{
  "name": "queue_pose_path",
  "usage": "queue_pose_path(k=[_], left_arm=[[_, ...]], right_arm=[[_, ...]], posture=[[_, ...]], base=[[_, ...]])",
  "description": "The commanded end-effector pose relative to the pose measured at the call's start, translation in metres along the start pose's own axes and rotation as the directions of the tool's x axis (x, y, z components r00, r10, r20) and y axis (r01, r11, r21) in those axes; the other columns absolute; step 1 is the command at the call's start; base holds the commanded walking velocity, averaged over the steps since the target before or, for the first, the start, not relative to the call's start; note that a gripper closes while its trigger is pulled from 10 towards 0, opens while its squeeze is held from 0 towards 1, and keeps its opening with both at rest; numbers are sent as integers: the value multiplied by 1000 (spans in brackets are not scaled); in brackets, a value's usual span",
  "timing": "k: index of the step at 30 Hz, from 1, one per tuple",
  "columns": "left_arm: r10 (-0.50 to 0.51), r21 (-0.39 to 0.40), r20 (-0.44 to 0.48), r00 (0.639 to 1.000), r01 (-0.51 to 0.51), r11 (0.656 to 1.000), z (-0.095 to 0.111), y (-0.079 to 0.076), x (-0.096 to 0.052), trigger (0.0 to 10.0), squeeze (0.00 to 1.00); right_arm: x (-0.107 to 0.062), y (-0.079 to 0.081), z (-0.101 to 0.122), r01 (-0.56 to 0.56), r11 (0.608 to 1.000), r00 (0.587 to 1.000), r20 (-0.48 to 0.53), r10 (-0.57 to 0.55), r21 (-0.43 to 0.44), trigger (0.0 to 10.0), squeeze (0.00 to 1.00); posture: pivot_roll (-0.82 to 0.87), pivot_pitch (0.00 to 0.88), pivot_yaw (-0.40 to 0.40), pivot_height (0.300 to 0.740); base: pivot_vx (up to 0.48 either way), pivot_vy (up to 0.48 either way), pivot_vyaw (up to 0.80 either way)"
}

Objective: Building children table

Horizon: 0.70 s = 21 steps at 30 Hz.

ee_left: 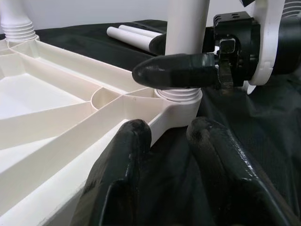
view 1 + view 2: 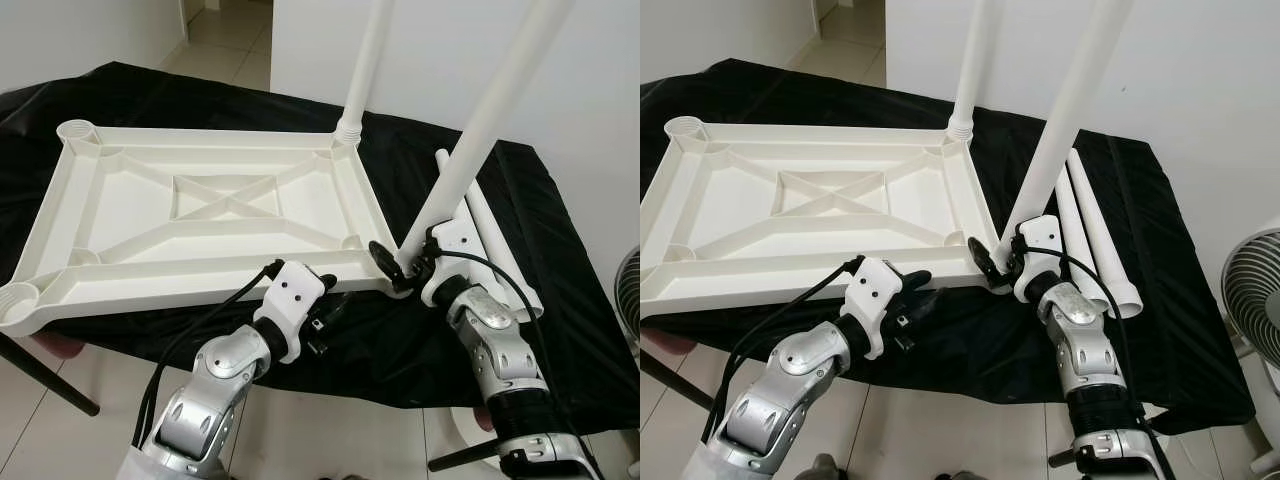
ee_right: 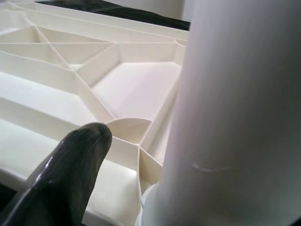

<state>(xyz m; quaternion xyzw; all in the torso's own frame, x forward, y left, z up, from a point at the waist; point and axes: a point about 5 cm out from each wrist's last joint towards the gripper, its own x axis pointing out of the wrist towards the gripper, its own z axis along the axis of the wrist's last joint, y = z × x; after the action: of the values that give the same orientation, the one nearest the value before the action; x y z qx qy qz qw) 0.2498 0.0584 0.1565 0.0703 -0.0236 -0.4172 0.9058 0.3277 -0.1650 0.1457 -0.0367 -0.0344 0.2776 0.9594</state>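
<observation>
We are looking down at a white tabletop (image 2: 200,215) lying upside down on a black cloth (image 2: 520,230), its ribs and corner sockets facing up. One leg (image 2: 362,70) is standing upright in the far right socket, and two spare legs (image 2: 1095,240) are lying on the cloth just right of the tabletop. A fan (image 2: 1252,300) is standing at the far right. Our left gripper (image 2: 322,318) is hovering at the tabletop's near edge, arm bent at the elbow, its fingers (image 1: 122,155) parted and holding nothing. Our right gripper (image 2: 400,268) is reaching forward, its fingers open around the base of a second leg (image 2: 480,130), which is tilting in the near right socket.
</observation>
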Motion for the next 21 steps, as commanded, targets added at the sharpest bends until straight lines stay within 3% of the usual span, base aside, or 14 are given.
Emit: queue_pose_path(k=[1,2,3,4,5,6,13,21], left_arm=[[-16,-5,6,1000,16,1000,2,-3,2,10000,0],[-16,-7,7,1000,17,1000,2,-2,3,10000,0],[-16,-7,7,1000,17,1000,2,-2,3,10000,0],[-17,-7,7,1000,17,1000,2,-2,3,10000,0],[-17,-7,7,1000,17,1000,2,-2,3,10000,0],[-15,-4,8,1000,15,1000,2,-2,3,10000,0],[-5,-4,7,1000,5,1000,2,-1,2,10000,0],[1,-2,8,1000,-1,1000,2,-1,3,10000,0]], right_arm=[[0,-1,-3,-35,999,999,-9,35,6,10000,0],[2,-4,-8,-60,998,998,-24,61,19,6784,0],[2,-4,-8,-60,998,998,-24,61,19,6784,0],[3,-7,-10,-58,998,998,-33,58,8,2941,0],[3,-7,-10,-58,998,998,-33,58,8,2941,0],[2,-11,-14,-51,999,997,-51,51,-2,0,0],[0,-13,-18,-49,998,997,-53,51,36,0,0],[2,-6,-26,58,998,996,-65,-57,4,0,0]], posture=[[165,45,-115,740],[165,44,-114,740],[165,44,-114,740],[168,43,-115,740],[168,43,-115,740],[172,47,-119,740],[174,52,-122,740],[168,63,-124,740]], base=[[0,0,0],[0,0,0],[0,0,0],[0,0,0],[0,0,0],[0,0,0],[0,0,0],[0,0,0]])
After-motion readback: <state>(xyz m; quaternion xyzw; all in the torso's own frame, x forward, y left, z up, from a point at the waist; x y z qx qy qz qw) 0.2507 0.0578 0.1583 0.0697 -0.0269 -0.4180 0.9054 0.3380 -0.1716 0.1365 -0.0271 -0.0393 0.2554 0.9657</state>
